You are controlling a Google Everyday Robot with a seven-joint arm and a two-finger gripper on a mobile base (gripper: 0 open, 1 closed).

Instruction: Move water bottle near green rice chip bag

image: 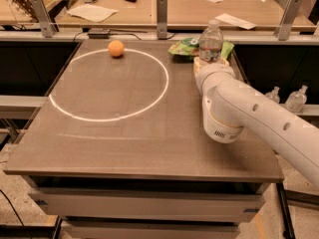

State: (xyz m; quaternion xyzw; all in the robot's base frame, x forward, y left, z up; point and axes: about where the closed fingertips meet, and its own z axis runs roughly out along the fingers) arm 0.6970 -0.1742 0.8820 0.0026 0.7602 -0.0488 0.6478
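Here, hand releasing water bottle, green rice chip bag behind, orange ball apart

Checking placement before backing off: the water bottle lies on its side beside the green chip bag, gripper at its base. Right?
No. The camera view shows the water bottle standing upright, cap up, not on its side. It is beside the green rice chip bag, with the gripper at its base.
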